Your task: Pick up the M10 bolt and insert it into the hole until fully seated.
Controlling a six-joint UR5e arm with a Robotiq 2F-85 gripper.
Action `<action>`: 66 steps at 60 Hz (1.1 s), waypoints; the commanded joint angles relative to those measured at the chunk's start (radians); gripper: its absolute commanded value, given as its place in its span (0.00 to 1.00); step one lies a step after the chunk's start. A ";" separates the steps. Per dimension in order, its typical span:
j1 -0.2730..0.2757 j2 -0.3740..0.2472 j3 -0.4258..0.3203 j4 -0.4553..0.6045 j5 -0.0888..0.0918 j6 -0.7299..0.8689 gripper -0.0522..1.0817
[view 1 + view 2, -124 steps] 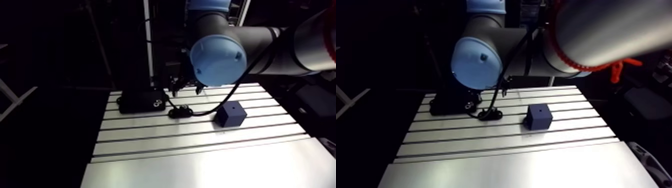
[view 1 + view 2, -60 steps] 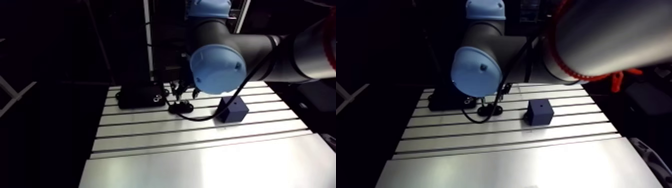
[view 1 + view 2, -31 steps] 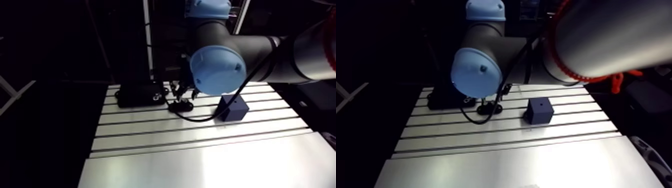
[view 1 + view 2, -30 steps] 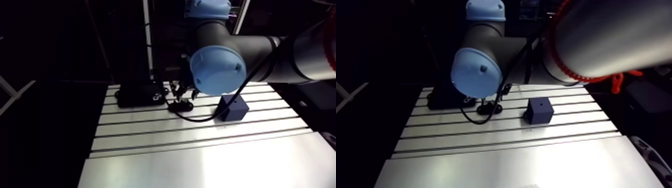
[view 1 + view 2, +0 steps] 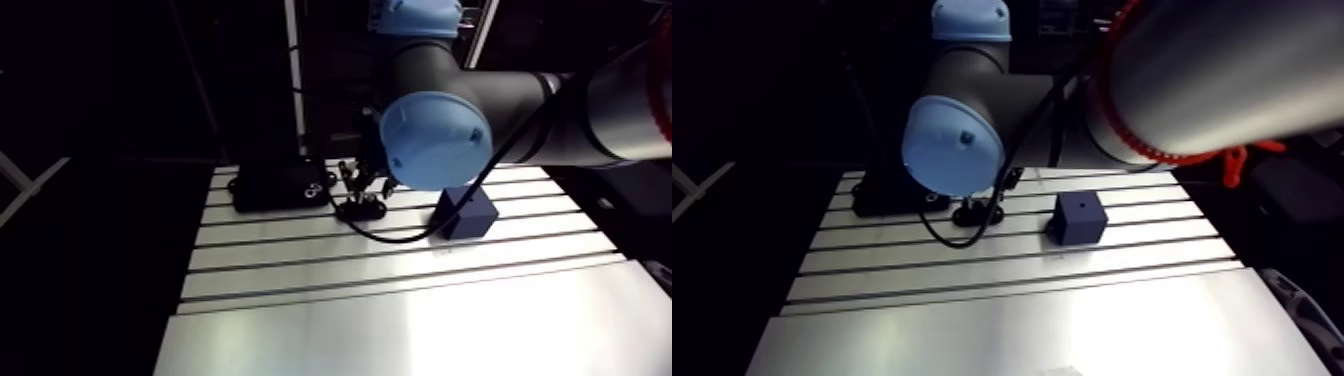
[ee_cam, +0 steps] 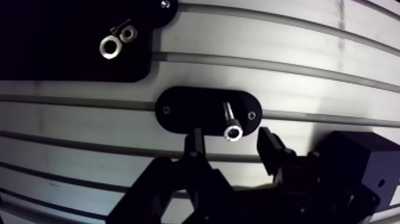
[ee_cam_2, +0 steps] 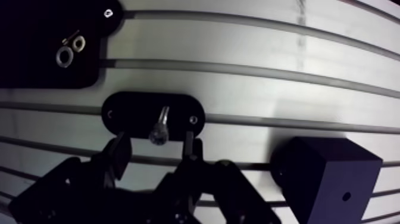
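Table (image 6: 309,77) holds a bolt (image 6: 230,122), probably upright in its holder (image 6: 184,110): light, stiff, slick steel; gripper (image 6: 230,139), jaws spread, should pinch the head.

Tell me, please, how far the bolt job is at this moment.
Early stage. Done: the gripper is lined up and open, one finger on each side of the bolt, which stands in its black oval holder. In hand: the grasp, with nothing gripped yet. Left: lift the bolt, carry it to the dark block and seat it in the hole.
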 commanded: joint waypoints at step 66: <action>0.001 0.016 0.006 -0.048 0.000 -0.003 0.56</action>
